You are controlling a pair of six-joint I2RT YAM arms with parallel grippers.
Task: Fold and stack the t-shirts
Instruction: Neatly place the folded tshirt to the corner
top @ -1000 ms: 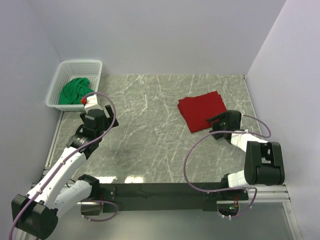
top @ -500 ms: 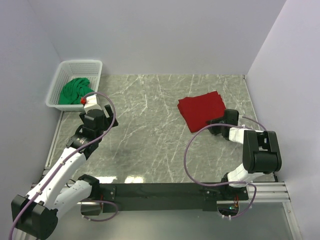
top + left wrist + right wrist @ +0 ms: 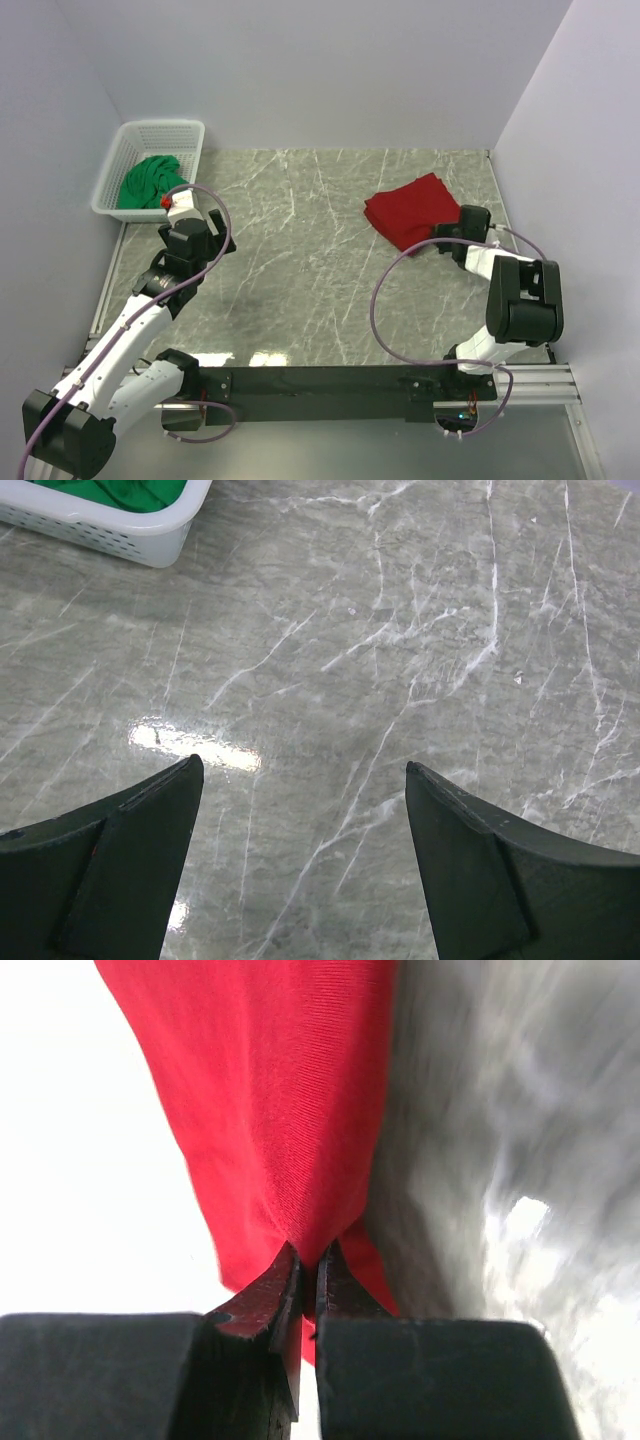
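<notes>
The left gripper (image 3: 302, 768) hangs over the marble table (image 3: 300, 260), its 2 fingers spread wide with nothing between them. The right gripper (image 3: 308, 1255) is pinched tight on the near edge of the folded red t-shirt (image 3: 410, 208), which lies close to the table's right edge. A broad stretch of marble separates the 2 arms. The green t-shirt (image 3: 148, 180) sits bunched in the white basket (image 3: 160, 127) at the far left corner.

The left wrist view's top edge cuts the white lattice basket (image 3: 112, 536) and green t-shirt (image 3: 110, 490) to a corner and a sliver. In the right wrist view we find the tabletop (image 3: 500, 1110) blurred, and the red t-shirt (image 3: 280, 1090) runs off the top.
</notes>
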